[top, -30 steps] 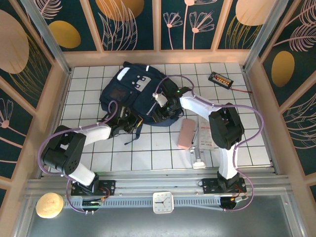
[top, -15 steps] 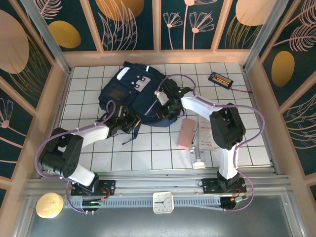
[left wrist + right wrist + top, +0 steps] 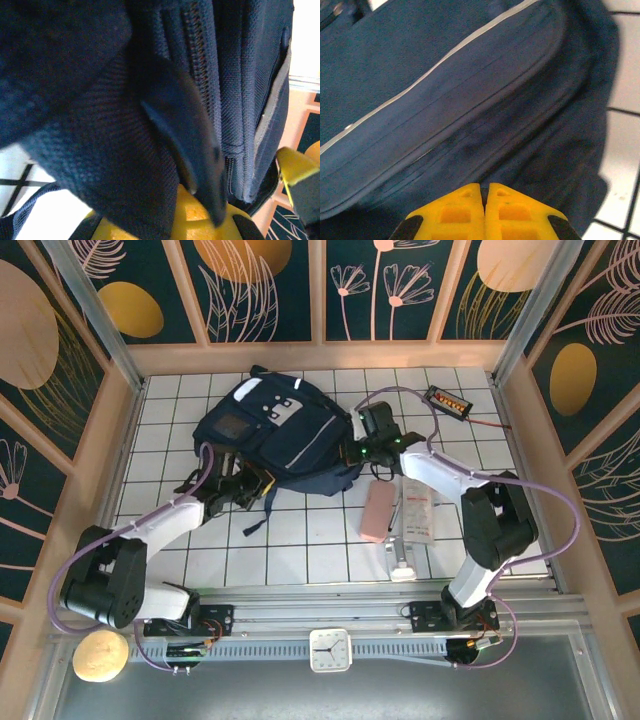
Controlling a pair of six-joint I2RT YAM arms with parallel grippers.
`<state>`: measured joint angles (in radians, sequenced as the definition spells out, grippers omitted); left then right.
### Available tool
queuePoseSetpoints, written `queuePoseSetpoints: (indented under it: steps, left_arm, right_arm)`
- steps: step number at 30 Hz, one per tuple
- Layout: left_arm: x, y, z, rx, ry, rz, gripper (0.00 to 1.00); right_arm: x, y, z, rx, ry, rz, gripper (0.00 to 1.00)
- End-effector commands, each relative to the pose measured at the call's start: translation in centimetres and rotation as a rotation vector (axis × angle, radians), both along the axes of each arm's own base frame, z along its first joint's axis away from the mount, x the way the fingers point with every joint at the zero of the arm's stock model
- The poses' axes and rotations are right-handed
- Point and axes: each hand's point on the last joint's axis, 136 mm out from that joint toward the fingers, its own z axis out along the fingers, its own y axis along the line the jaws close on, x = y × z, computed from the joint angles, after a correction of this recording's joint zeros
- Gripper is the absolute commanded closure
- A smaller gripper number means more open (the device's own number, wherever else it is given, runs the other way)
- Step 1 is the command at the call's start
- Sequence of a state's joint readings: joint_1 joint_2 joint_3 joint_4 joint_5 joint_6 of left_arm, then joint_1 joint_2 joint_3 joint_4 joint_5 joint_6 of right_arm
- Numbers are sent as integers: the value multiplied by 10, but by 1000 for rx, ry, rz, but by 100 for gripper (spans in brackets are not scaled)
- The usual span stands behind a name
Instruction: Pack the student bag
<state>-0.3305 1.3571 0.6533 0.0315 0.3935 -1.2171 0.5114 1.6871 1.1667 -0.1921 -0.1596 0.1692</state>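
Note:
The student bag [image 3: 275, 435], a large navy backpack with grey stripes and a white-grey buckle patch, lies flat at the back middle of the tiled table. My left gripper [image 3: 243, 483] is at its near left corner, shut on a fold of the bag's dark fabric. In the left wrist view that fabric [image 3: 125, 150] drapes over the yellow jaws, beside a zip line [image 3: 202, 75]. My right gripper [image 3: 350, 453] is at the bag's right edge. Its yellow fingers [image 3: 485, 186] are pressed together with nothing between them, tips pointing at the bag's side panel [image 3: 445, 115].
A pink pencil case [image 3: 378, 510], a white booklet [image 3: 418, 515] and a small white object [image 3: 402, 562] lie right of centre. A black device [image 3: 447, 400] with a red lead sits at the back right. A clock [image 3: 329, 650] rests on the front rail.
The bag has slid and turned to the left with my left gripper pulling it. My right gripper has drawn back from the bag to its right edge and shut.

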Motion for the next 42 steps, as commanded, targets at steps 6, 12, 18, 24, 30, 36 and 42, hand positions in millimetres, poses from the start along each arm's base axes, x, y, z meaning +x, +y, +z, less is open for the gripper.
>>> queuePoseSetpoints:
  steps: [6, 12, 18, 24, 30, 36, 42]
  left_arm:
    - [-24, 49, -13, 85, 66, 7, 100]
    - [0, 51, 35, 245, -85, -139, 34]
    - [2, 11, 133, 539, -453, -354, 17]
    - [-16, -79, 125, 589, -599, -570, 18]
    - [-10, -109, 103, 674, -616, -635, 20]
    - [11, -113, 82, 836, -596, -669, 35]
    - [29, -99, 77, 990, -544, -624, 89]
  right_arm:
    - [72, -19, 26, 145, -158, -98, 100]
    - [57, 12, 60, 214, -120, -78, 100]
    - [32, 32, 91, 280, -41, -75, 100]
    - [14, 44, 107, 355, 40, -69, 100]
    - [-1, 63, 133, 410, 75, -48, 100]
    - [-17, 75, 142, 388, 107, -46, 100]
    - [-28, 78, 142, 387, 121, -61, 100]
